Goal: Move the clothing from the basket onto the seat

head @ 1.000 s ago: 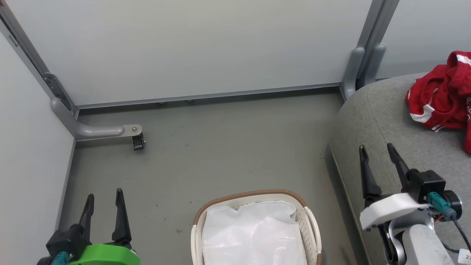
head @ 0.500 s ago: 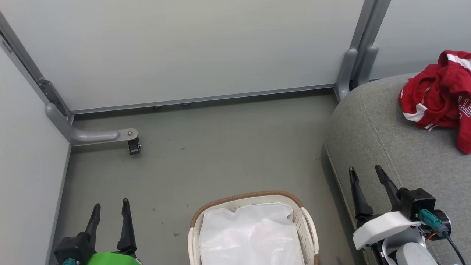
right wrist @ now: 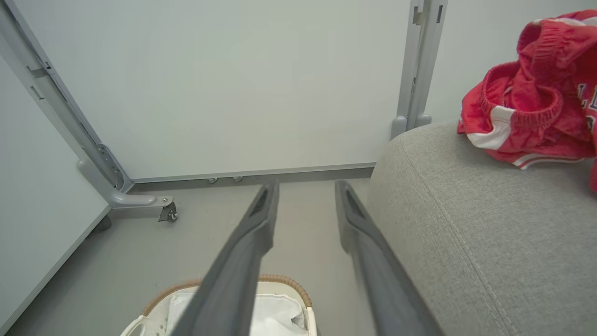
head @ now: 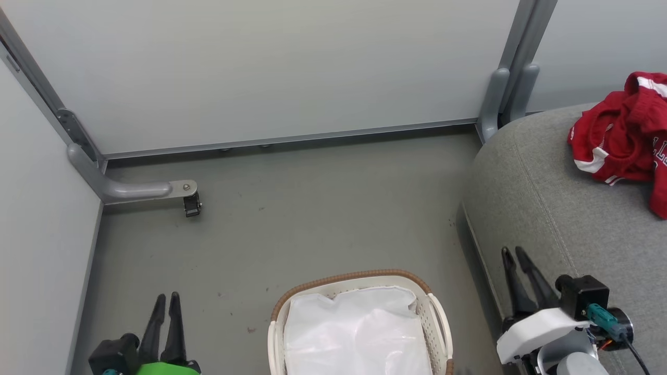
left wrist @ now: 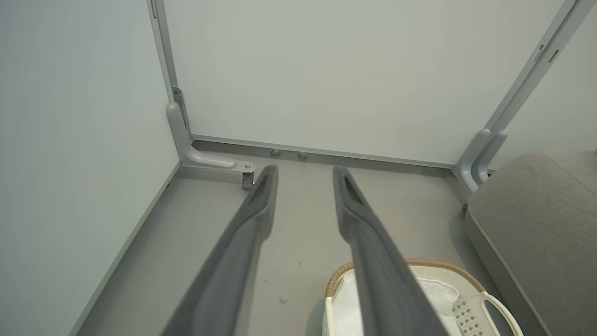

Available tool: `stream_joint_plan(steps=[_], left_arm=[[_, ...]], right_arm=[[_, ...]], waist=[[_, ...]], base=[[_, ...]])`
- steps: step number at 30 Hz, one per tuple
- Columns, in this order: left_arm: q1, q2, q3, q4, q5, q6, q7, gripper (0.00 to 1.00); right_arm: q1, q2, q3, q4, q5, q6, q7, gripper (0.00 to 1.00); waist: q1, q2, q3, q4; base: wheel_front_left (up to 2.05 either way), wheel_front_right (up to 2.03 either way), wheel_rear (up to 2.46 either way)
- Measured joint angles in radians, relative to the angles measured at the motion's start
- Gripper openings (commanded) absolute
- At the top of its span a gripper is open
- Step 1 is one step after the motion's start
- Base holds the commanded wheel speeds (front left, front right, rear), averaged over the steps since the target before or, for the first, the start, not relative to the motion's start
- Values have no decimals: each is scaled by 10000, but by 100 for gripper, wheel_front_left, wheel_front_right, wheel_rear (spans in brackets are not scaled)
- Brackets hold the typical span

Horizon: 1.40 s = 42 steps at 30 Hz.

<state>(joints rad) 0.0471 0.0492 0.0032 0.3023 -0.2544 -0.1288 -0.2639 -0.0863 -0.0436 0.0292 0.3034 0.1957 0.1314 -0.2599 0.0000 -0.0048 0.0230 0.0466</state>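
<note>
Both your claws hang empty with the fingers narrowly parted, and the clothing lies on the seat.

Your left claw (head: pixel 167 298) sits to the left of the basket (head: pixel 354 275), above the floor (head: pixel 312 208), with a slim gap between its fingers and nothing in it. Your right claw (head: pixel 513 251) is to the basket's right, at the seat's (head: pixel 547 198) near edge, equally narrow and empty. Inside the basket you see just the white sheet (head: pixel 354 333). The red clothing (head: pixel 620 140) is bunched on the seat, well apart from the basket, beyond its far right.
</note>
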Motion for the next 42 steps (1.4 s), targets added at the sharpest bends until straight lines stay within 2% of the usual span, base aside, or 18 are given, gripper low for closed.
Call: stream_joint_plan(steps=[3,19,42], left_arm=[[55,-33,-25,224,-75,0,44,0],[-39,-31,148,113,-2920,0,796,0],[-452,-21,391,-84,-6169,0,1664,0]], right_arm=[[158,42,2,244,94,0,61,0],[157,42,-274,121,3003,0,832,0],[117,31,-616,-82,6358,0,1699,0]], waist=[[0,0,-2,-4],[0,0,-28,-64],[0,0,-64,-149]], base=[[0,0,0],[0,0,0],[0,0,0]])
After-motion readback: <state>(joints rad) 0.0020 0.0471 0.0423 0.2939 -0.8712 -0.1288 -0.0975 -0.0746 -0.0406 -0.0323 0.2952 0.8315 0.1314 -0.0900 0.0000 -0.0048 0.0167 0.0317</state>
